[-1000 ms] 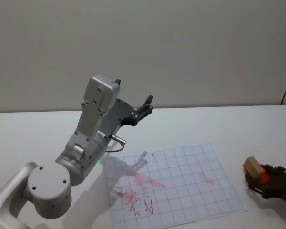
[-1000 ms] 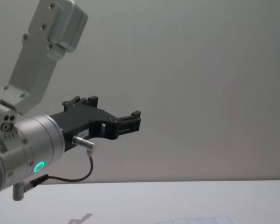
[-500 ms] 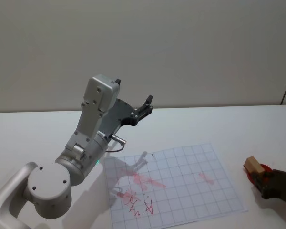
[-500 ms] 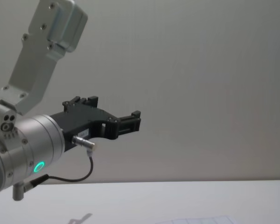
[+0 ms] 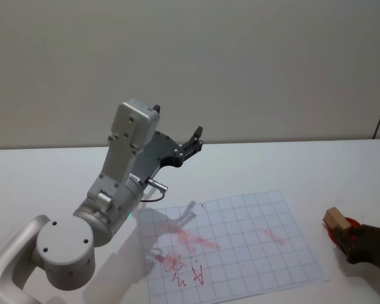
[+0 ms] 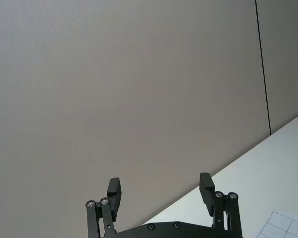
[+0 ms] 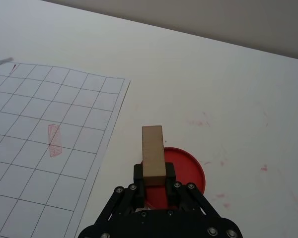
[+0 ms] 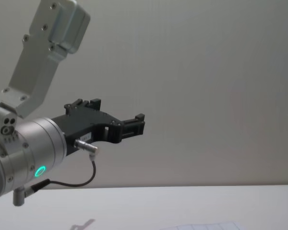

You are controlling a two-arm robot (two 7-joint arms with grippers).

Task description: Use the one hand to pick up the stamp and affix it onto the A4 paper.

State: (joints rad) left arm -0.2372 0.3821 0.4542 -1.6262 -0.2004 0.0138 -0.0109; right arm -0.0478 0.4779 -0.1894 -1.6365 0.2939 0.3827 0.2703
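Note:
My right gripper [image 7: 154, 174] is shut on the stamp [image 7: 153, 156], a light-brown wooden block that stands up between the black fingers [image 7: 139, 173]. It stands on a round red ink pad [image 7: 188, 173], and its lower end is hidden. In the head view the stamp [image 5: 334, 218] and right gripper [image 5: 358, 244] sit just right of the A4 paper [image 5: 240, 240], a white gridded sheet [image 7: 39, 148]. My left gripper [image 5: 193, 142] is raised high over the table's left, open and empty [image 6: 160, 191].
The paper carries a red stamp print [image 7: 53, 140] and red smears and scribbles [image 5: 190, 253] toward its left. The silver left arm [image 5: 114, 190] rises beside the sheet's left edge. Bare white table [image 7: 228, 89] lies beyond the ink pad.
One second ago my right gripper was still open at the stamp; it has since closed on it. The left arm has not moved.

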